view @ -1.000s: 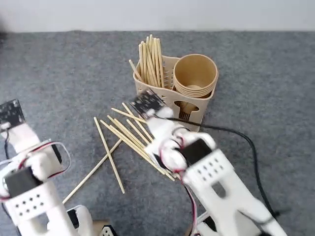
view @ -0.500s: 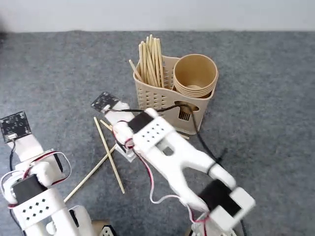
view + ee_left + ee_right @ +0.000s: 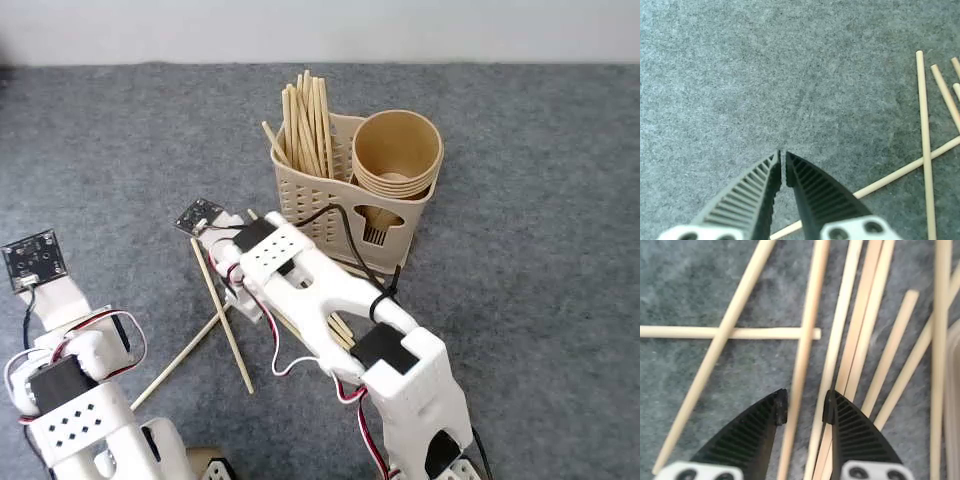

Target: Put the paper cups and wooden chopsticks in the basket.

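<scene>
The paper cups (image 3: 397, 150) already sit stacked in the basket (image 3: 312, 198), which stands toward 12 o'clock on the table (image 3: 520, 300). A sheaf of chopsticks (image 3: 305, 115) stands upright in the compartment at their 9 o'clock. The step in hand is gathering the loose chopsticks (image 3: 222, 318) lying at the basket's 7 o'clock. The right pincer (image 3: 805, 407) is low over them, partly open and holding nothing, its jaws straddling a single stick (image 3: 803, 355). The next move looks to be closing on that stick and lifting it clear. Its neighbours (image 3: 860, 335) lie close alongside and one jaw tip seems to be over them, so a second stick could get pinched or dragged. Two crossed sticks (image 3: 715, 350) lie just beside. The left pincer (image 3: 784, 162) hangs at 8 o'clock over bare table, all but closed and empty.
</scene>
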`<act>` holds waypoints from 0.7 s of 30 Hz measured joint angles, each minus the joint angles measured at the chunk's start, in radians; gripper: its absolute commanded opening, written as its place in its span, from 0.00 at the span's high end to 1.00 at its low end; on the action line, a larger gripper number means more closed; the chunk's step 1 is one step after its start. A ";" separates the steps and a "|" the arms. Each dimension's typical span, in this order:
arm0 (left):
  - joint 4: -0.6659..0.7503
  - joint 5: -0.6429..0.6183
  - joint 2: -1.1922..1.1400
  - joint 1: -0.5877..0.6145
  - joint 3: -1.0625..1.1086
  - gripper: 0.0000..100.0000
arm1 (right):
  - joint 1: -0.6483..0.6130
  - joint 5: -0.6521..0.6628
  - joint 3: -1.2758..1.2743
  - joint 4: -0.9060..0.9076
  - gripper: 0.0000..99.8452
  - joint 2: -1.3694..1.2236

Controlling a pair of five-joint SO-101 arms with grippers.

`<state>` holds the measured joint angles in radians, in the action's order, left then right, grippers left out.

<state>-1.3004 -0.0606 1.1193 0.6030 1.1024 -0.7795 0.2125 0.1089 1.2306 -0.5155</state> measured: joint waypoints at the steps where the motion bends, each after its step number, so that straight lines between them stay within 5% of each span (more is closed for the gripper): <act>1: 0.000 0.000 0.000 0.000 0.000 0.98 | 0.003 0.014 0.005 0.000 0.86 -0.014; 5: 0.000 0.000 0.000 0.000 0.003 0.98 | 0.011 0.029 0.008 -0.002 0.87 -0.034; 9: 0.008 0.000 0.000 0.002 0.029 0.98 | 0.014 0.031 0.017 -0.002 0.99 -0.041; 21: 0.043 -0.002 0.000 0.002 0.094 0.99 | 0.035 0.034 0.037 0.055 0.99 -0.040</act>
<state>-1.2574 -0.0621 1.1193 0.6045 1.1960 -0.7442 0.2463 0.1458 1.2858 -0.5554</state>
